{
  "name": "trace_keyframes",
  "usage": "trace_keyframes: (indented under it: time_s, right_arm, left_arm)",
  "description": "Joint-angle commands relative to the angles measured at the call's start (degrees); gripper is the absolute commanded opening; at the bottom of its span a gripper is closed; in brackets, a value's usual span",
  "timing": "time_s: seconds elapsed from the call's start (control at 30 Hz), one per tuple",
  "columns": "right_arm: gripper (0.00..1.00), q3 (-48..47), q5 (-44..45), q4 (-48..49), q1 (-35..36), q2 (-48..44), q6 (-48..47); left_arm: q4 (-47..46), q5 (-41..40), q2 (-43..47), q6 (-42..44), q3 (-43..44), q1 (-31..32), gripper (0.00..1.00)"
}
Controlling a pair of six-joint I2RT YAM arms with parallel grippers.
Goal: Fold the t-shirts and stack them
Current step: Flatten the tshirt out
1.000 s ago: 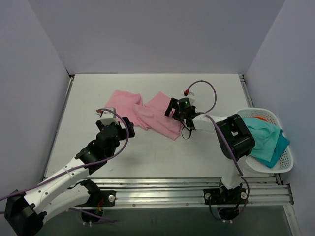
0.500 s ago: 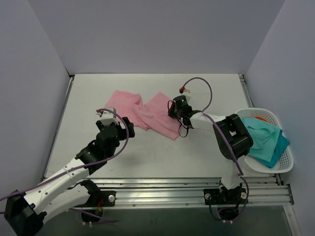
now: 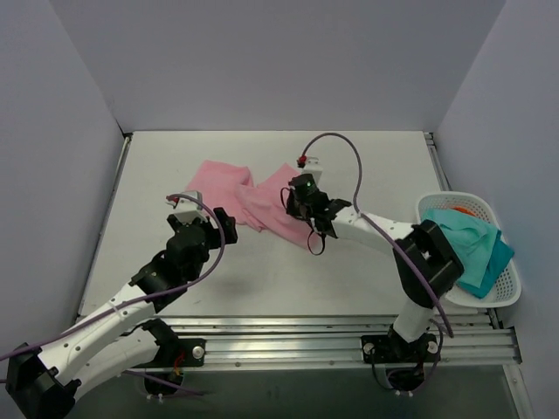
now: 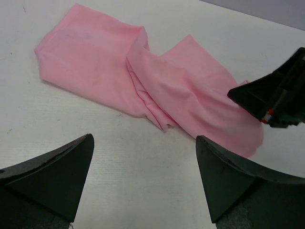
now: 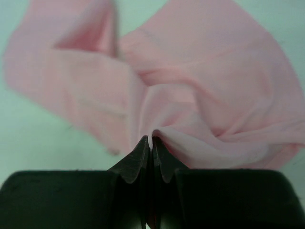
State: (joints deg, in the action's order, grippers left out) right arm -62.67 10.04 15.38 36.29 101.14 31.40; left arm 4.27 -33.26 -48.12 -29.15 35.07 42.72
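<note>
Here, the right gripper (image 5: 151, 144) stood fully closed, its two fingertips pressed together on a small raised fold of the pink shirt (image 5: 209, 71). In the right wrist view, the cloth rose to a ridge at the fingertips and spread away from them to the left, to the right and ahead.

In the top view, this gripper sat over the right half of the shirt, near its right edge. The shirt lay crumpled on the table (image 3: 262, 279), slightly beyond the middle. It formed two flat lobes joined by a bunched, twisted band. The left lobe pointed toward the far left, and the right lobe ran down toward the near edge.

The left gripper (image 4: 144, 138) stood wide open and held nothing. The shirt lay ahead of its fingers, apart from them, with bare table between. In the top view, this gripper was just beside the near left edge of the shirt.

A white basket (image 3: 509, 295) sat at the right edge of the table, well apart from the shirt, with teal cloth (image 3: 467, 244) heaped in it.
</note>
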Motion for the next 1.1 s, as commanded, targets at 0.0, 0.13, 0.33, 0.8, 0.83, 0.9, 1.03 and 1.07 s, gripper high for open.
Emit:
trace_keyframes:
  time_s: [0.0, 0.13, 0.33, 0.8, 0.83, 0.9, 1.03, 1.07]
  right_arm:
    - [0.0, -1.31, 7.34, -7.97, 12.54, -14.19, -5.64]
    - [0.02, 3.16, 8.07, -16.23, 23.63, -17.3, 1.87]
    - [1.0, 9.85, 11.92, -21.18, 24.97, -8.96, 13.33]
    - [1.0, -1.74, 25.63, -30.14, 27.25, -3.49, 14.75]
    - [1.0, -2.27, 25.99, -30.66, 27.25, -3.76, 14.4]
    - [1.0, -3.42, 26.87, -31.11, 27.16, -4.46, 13.87]
    - [1.0, -3.69, 27.75, -30.33, 24.71, -4.38, 12.46]
    - [1.0, -3.42, 27.31, -29.71, 24.09, -4.2, 12.29]
  left_arm:
    - [0.73, -2.16, 2.32, -0.03, 0.35, 0.08, 0.97]
    - [1.18, -4.36, 5.05, -1.0, -0.61, 0.08, 0.97]
    - [2.58, -5.33, 5.75, -1.7, -0.35, 0.17, 0.97]
    - [3.9, -9.64, 10.06, -2.93, -1.94, 0.35, 0.97]
    - [3.9, -9.64, 9.8, -3.02, -1.85, 0.35, 0.97]
    - [3.9, -9.46, 9.45, -3.02, -1.58, 0.35, 0.97]
    - [3.99, -9.28, 9.45, -3.02, -1.58, 0.35, 0.97]
    - [3.99, -9.28, 9.62, -3.02, -1.67, 0.35, 0.97]
